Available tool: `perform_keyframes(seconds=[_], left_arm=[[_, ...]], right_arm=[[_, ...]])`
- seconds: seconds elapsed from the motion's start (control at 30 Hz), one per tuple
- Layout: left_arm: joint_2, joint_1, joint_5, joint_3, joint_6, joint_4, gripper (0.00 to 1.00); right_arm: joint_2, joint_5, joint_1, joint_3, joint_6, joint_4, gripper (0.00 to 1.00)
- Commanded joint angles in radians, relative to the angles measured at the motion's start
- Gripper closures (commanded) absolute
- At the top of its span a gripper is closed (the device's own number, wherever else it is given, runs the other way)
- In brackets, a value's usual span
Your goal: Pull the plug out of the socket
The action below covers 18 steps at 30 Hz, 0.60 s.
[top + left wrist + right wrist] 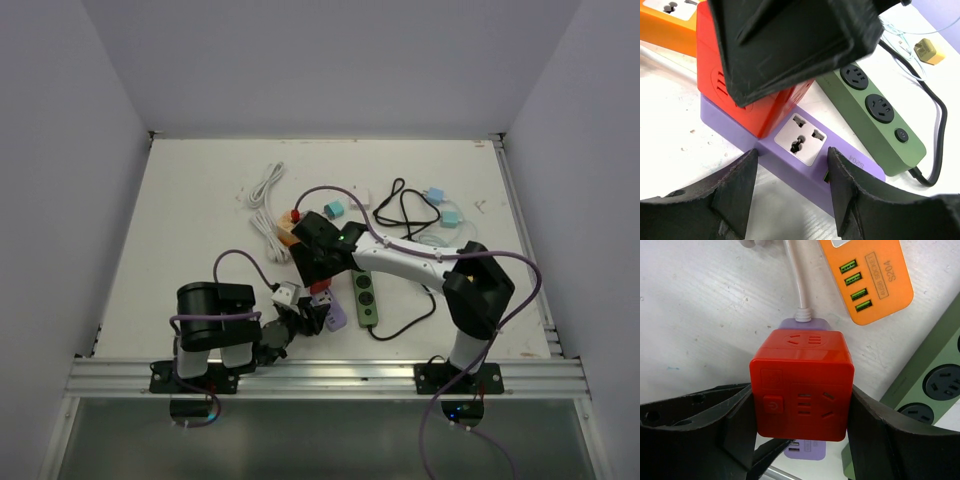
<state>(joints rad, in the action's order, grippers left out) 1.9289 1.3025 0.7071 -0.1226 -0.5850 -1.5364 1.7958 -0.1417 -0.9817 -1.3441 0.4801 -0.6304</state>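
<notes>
A red cube plug (802,385) sits plugged into a purple socket strip (805,450). My right gripper (801,412) is shut on the cube, one finger on each side. In the left wrist view the cube (735,100) stands on the purple strip (790,167) next to a free white socket face (800,139), with the right gripper's black fingers over it. My left gripper (792,190) is closed on the purple strip, one finger on each side. In the top view both grippers meet at the strip (336,318), the right (318,272) above the left (298,322).
A green power strip (366,298) with a black cord lies right of the purple one. An orange strip (870,280) lies just beyond it. A white coiled cable (265,200), a black cable (410,205) and teal adapters (334,209) lie farther back.
</notes>
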Motion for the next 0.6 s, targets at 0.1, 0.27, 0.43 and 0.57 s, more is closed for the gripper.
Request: perform_keyframes(seconds=[0.1,0.27,0.43,0.57], left_arm=[[0.174,-0.014,-0.083,0.066,0.099,-0.087,0.41],[0.174,-0.012,-0.083,0.055,0.085,-0.053,0.41],[0.167,-0.014,-0.084,0.047,0.085,-0.03,0.41],[0.16,-0.016,-0.084,0.046,0.082,-0.014,0.41]], right_arm=[[-0.042,0.291,-0.008,-0.024,0.106,0.109,1.0],[0.023,0.118,-0.104,-0.141,0.034,-0.039,1.0],[0.076,-0.022,-0.167,-0.222,0.012,-0.137,1.0],[0.033,0.08,-0.157,-0.172,0.021,-0.063,1.0]])
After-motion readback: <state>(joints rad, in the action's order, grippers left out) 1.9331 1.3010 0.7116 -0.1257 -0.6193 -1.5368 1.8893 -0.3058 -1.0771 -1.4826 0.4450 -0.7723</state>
